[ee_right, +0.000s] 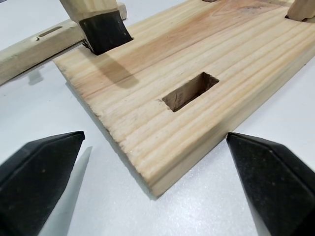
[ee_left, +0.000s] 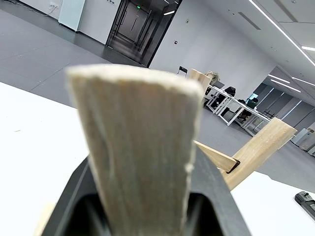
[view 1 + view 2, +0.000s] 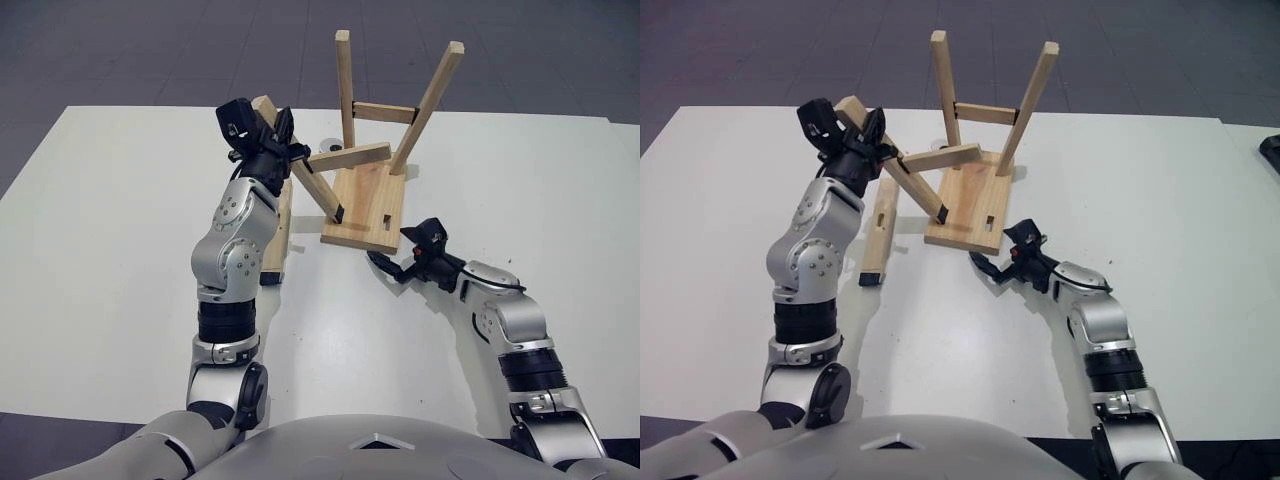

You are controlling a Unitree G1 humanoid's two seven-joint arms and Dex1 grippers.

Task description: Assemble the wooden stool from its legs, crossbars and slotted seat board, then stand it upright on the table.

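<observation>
Table (image 3: 120,200): carrying every part, none yet standing as a stool.
Loose leg (image 3: 878,240): lying flat beside the left arm, below the left gripper (image 3: 272,150), and awaiting fitting.
Left gripper: clenching the top end of the third leg (image 3: 320,192). The leg is slanting away from the gripper with its dark foot sitting at the board's near-left slot, and is judged not yet squared.
Side crossbar (image 3: 352,157): projecting from the third leg just past the left gripper, its free end looking unjoined.
Seat board (image 3: 365,200): lying underside up between the two grippers.
Far legs (image 3: 345,85): standing in the board beyond both grippers, with the far crossbar (image 3: 385,112) joining them.
Right gripper (image 3: 392,250): lying released, fingers spread about the board's near corner, holding nothing.
Empty slot (image 1: 189,91): gaping just ahead of the right gripper.
Progress: running at roughly half. The third leg is needing seating, the loose leg is needing fitting, and the stool is awaiting turning upright.
</observation>
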